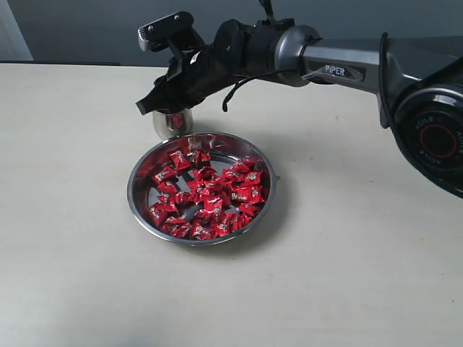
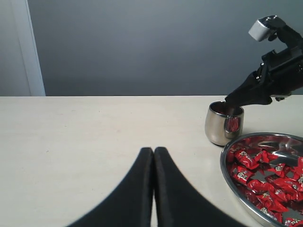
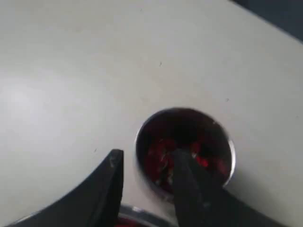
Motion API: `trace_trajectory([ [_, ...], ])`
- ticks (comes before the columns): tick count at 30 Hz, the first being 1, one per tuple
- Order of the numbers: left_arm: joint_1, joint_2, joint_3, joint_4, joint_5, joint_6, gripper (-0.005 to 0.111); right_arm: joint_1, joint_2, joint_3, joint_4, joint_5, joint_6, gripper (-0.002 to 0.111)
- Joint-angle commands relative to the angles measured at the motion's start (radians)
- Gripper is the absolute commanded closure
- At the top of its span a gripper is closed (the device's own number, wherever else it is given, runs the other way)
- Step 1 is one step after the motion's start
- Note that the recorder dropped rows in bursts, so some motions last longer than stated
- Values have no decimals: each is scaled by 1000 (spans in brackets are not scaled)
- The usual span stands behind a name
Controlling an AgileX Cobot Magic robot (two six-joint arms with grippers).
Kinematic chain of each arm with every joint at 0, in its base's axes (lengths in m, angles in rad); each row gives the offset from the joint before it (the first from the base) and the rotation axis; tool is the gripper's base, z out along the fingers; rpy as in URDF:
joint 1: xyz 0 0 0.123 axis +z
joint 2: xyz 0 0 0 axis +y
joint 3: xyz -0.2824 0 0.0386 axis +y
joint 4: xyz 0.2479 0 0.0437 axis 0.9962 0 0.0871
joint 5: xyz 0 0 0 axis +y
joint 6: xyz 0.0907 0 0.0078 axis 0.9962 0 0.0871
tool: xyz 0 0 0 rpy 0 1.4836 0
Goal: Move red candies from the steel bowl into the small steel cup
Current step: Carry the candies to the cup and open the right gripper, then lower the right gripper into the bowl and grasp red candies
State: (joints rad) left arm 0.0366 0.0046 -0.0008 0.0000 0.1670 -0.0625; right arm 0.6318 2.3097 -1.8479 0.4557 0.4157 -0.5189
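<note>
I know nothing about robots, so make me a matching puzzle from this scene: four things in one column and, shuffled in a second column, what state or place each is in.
Column one
1. left claw
2. right claw
3. small steel cup
4. steel bowl

Column two
A. wide dish holding many red candies
B. shut, holding nothing
C. open, just above the cup
D. stands beside the bowl, red showing inside

Pairs: 1-B, 2-C, 3-D, 4-A
</note>
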Motion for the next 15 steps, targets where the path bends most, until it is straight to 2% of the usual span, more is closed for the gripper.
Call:
trace_trajectory([
  [1, 1, -5, 1, 0, -3, -4, 106, -3, -17, -3, -1, 168, 0, 73],
  [5, 1, -5, 1, 0, -3, -4, 106, -3, -2, -3, -5, 298, -2, 72],
  [8, 1, -5, 1, 0, -3, -4, 106, -3, 40, -3, -14, 296, -4, 59],
  [15, 1, -5, 1, 0, -3, -4, 106, -3, 91, -3, -14, 268, -4, 60],
])
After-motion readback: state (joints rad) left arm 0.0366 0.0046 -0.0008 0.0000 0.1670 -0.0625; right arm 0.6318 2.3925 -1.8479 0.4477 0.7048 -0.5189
